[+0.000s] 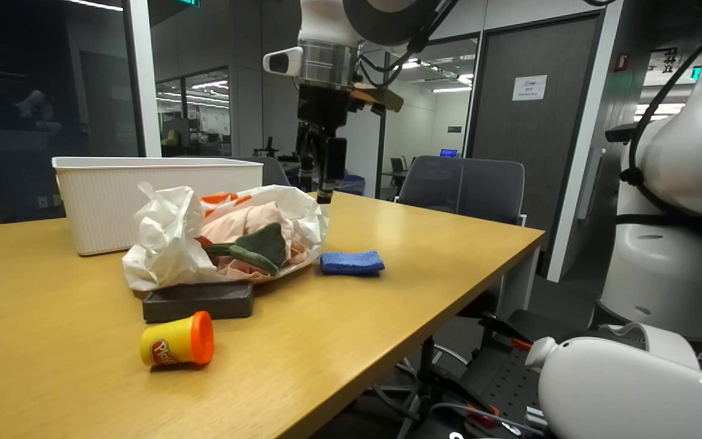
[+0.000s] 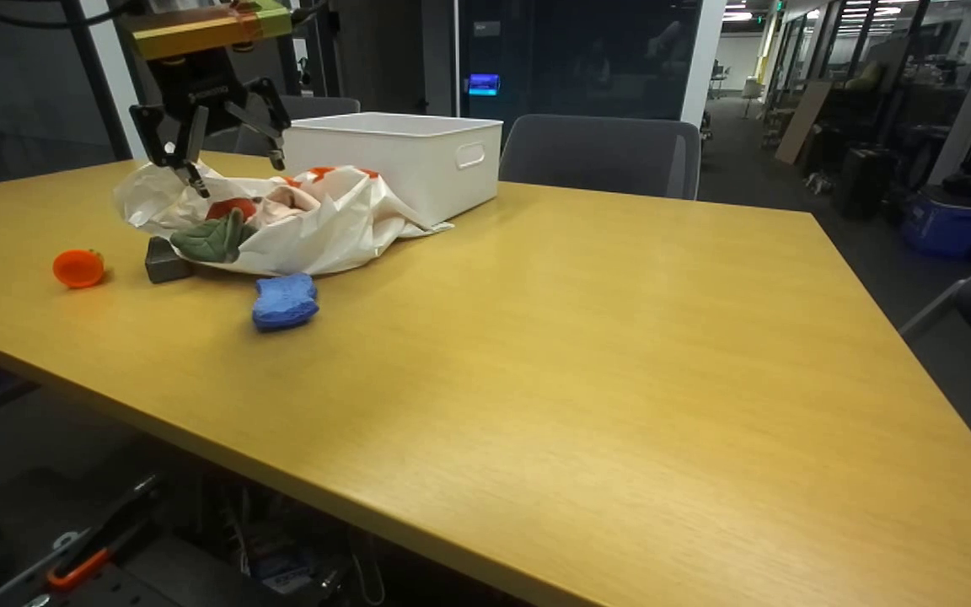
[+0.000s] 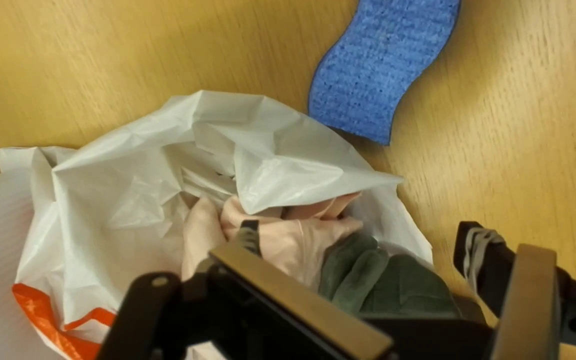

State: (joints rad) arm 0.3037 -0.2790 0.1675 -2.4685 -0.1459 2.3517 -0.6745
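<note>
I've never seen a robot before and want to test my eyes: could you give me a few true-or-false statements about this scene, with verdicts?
1. The tool is open. True.
2. The yellow can has an orange lid. True.
3. The yellow can stands upright. False: it lies on its side.
4. Some pink cloth lies in the white bag. True.
5. The white bag is tied shut. False: it gapes open.
6. The tool is holding the yellow can. False: that can lies on the table, away from the tool.
</note>
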